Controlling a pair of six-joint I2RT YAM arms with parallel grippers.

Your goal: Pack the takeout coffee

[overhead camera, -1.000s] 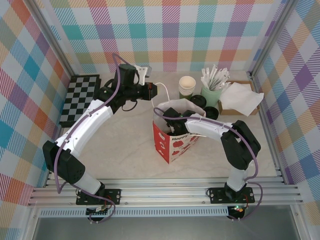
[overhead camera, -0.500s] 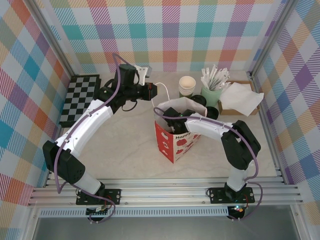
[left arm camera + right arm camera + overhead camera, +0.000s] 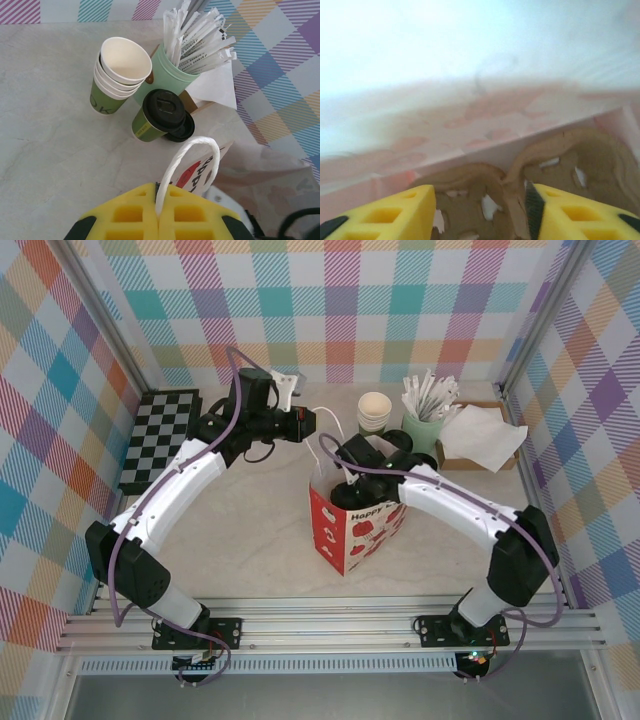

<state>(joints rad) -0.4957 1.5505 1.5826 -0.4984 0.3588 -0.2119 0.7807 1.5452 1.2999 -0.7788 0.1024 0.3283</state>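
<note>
Top external view: the left gripper (image 3: 303,426) is pinching the white handle (image 3: 326,420) of the red and white paper bag (image 3: 355,530) and holding it up and off to one side. I think it is doing this because the bag is floppy, and lifting the handle is making the mouth stand open. The right gripper (image 3: 352,462) is pointing down at that open mouth. The stack of lidless cups (image 3: 375,410) and the pale green holder (image 3: 427,422) of white sticks are sitting on the table (image 3: 250,525) just behind the bag. Left wrist view: the left gripper's yellow fingers (image 3: 125,216) are squeezed tight together, with the white loop of the handle caught between them. Past the handle, one takeout coffee cup (image 3: 159,116) is standing on the table just beside the green holder, and a second black lid (image 3: 183,131) is peeking out right next to it. Both are sitting outside the bag, so I think the packing is not done yet. Right wrist view: this one is blurry. The right gripper's yellow fingers (image 3: 385,216) are spread wide apart with nothing between them, and the pale pink inside wall of the bag is facing them. The hand looks empty to me, so I am guessing it is going to need to reach a cup next.
</note>
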